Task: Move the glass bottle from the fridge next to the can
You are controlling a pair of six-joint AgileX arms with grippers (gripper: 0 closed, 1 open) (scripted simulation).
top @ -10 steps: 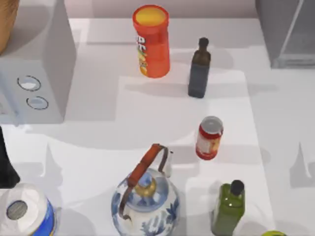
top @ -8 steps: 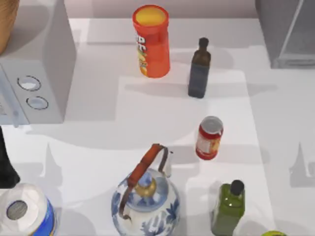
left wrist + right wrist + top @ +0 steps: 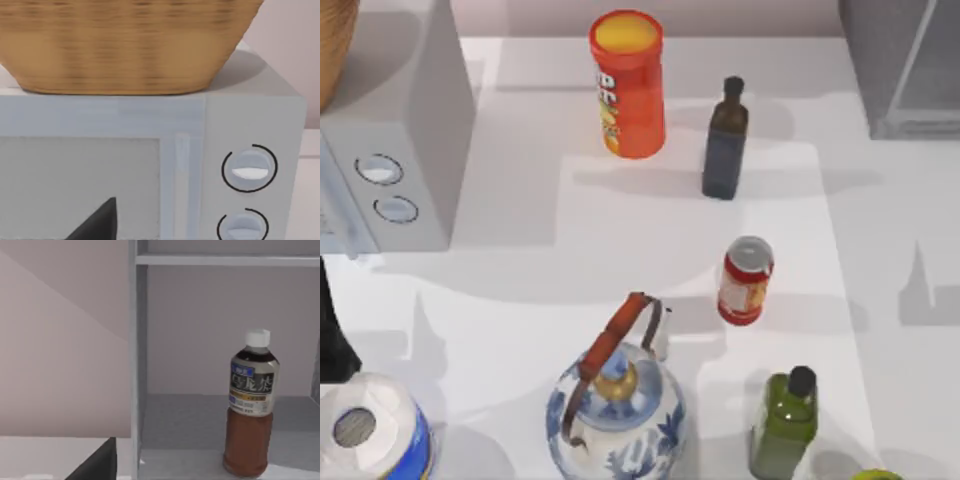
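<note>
The glass bottle (image 3: 251,407), reddish-brown with a white cap and a printed label, stands upright on a shelf inside the fridge (image 3: 134,365), whose inside is open to the right wrist view. One dark fingertip (image 3: 97,462) of my right gripper shows in front of the fridge, apart from the bottle. From above, the fridge (image 3: 900,60) sits at the far right corner. The small red can (image 3: 745,280) stands upright right of the table's middle. A dark fingertip (image 3: 97,225) of my left gripper faces the white box with two dials (image 3: 250,170).
An orange-red tube (image 3: 627,82) and a dark slim bottle (image 3: 724,140) stand at the back. A blue-white teapot (image 3: 615,405), a green bottle (image 3: 784,422) and a paper roll (image 3: 365,435) line the front. The dial box (image 3: 390,150) with a basket (image 3: 125,45) on top is at the left.
The pointed shadow on the table's right side has slid toward the far side, closer to the fridge. The objects on the table have not moved.
</note>
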